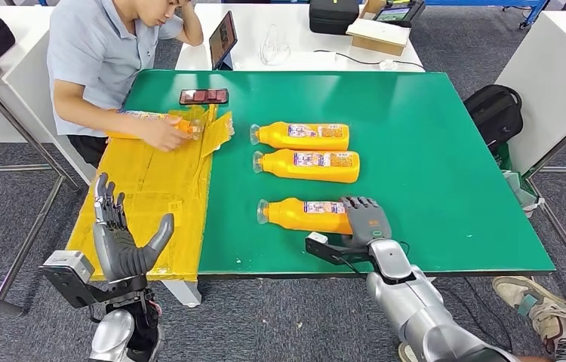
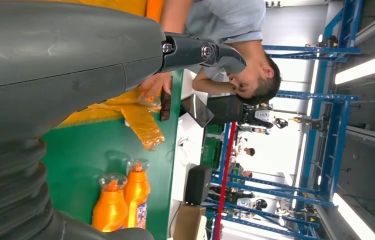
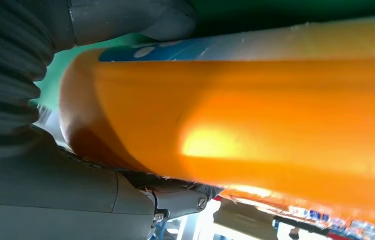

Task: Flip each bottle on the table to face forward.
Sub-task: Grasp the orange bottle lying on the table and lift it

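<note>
On the green table (image 1: 431, 151), the right robot hand (image 1: 364, 220) grips the nearest bottle's (image 1: 299, 215) base end.

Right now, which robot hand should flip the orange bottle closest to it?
The right hand. It already rests over the base end of the nearest bottle, while the left hand is raised over the yellow cardboard at the table's left, holding nothing.

Three bottles (image 1: 304, 161) on table (image 1: 446, 151), cardboard (image 1: 152, 188) left.
</note>
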